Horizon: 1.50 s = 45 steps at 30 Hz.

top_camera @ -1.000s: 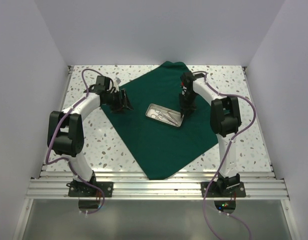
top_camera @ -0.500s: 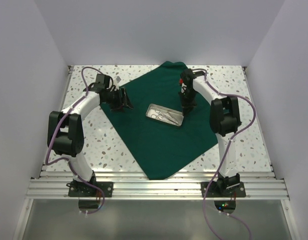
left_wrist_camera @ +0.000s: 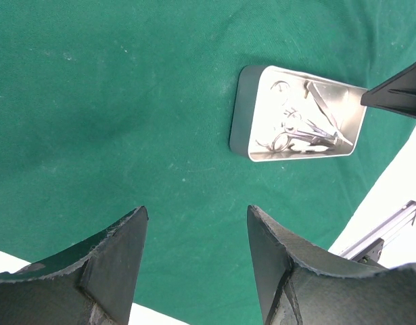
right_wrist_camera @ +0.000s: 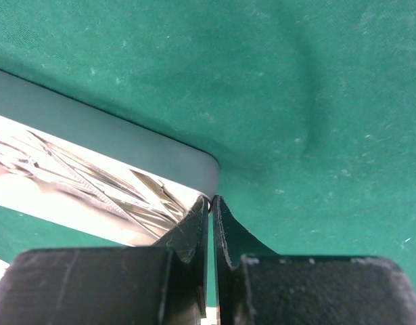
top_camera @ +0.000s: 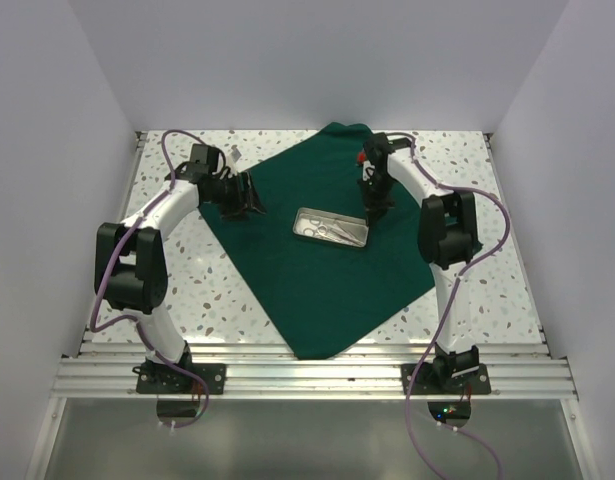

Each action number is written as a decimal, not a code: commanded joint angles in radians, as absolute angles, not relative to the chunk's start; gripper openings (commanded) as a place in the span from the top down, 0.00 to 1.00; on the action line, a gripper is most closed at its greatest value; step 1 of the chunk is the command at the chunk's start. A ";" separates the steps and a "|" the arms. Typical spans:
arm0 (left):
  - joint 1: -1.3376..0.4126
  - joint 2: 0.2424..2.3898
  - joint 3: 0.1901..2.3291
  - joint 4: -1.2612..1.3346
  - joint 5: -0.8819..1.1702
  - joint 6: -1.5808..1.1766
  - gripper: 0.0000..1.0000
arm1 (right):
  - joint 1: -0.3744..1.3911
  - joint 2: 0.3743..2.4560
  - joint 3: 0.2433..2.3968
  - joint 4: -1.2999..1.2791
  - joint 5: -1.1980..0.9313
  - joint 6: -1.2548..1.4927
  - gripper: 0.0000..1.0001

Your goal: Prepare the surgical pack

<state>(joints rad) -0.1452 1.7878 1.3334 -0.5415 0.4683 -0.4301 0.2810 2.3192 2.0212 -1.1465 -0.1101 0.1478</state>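
Right pincer [right_wrist_camera: 210, 201] has clenched on the tray [right_wrist_camera: 106, 135] corner; left pincer [left_wrist_camera: 196, 217] stays released.

In the top view the left arm [top_camera: 170, 213] bends up from the lower left and reaches rightward. Its left gripper [top_camera: 245, 197] sits left of centre with its fingers [left_wrist_camera: 120, 250] spread well apart. The right arm [top_camera: 415, 185] arches up the right side and folds back toward centre, its right gripper [top_camera: 377, 207] pointing down, jaws pressed together to a thin slit.
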 commanded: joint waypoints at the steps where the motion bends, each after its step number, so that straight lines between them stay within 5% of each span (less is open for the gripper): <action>1: -0.144 1.761 1.359 -0.542 0.472 -0.433 0.36 | 0.253 2.324 2.052 -1.135 -0.135 0.094 1.00; 45: -0.144 1.759 1.350 -0.558 0.479 -0.414 0.35 | 0.255 2.299 1.979 -1.086 -0.164 0.014 1.00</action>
